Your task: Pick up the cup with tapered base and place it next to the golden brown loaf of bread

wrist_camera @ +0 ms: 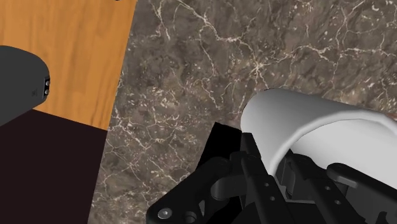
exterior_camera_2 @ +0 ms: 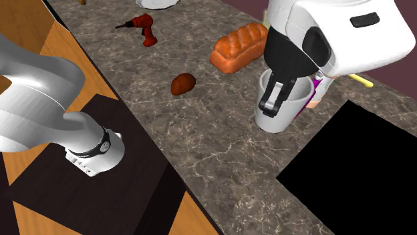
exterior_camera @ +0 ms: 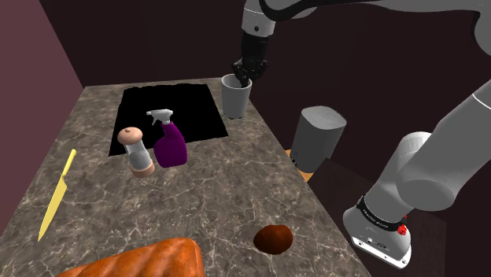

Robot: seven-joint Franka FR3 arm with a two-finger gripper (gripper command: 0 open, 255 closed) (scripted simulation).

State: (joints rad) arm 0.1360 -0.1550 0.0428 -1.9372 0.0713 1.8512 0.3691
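Shoulder view, and the grey cup (exterior_camera: 235, 101) is held above the marble counter (exterior_camera: 236, 181) beside the black area (exterior_camera: 189, 110), gripper (exterior_camera: 242, 76) pinching its rim, one finger inside, one outside. Purple spray bottle (exterior_camera: 170, 143), shaker (exterior_camera: 138, 152) and yellow knife (exterior_camera: 57, 197) lie between it and the loaf (exterior_camera: 145, 262); a brown lump (exterior_camera: 274, 238) sits near the loaf.

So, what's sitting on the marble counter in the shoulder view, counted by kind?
Purple spray bottle: 1
Tan shaker with clear body: 1
Yellow knife: 1
Golden brown bread loaf: 1
Dark brown round lump: 1
Total: 5
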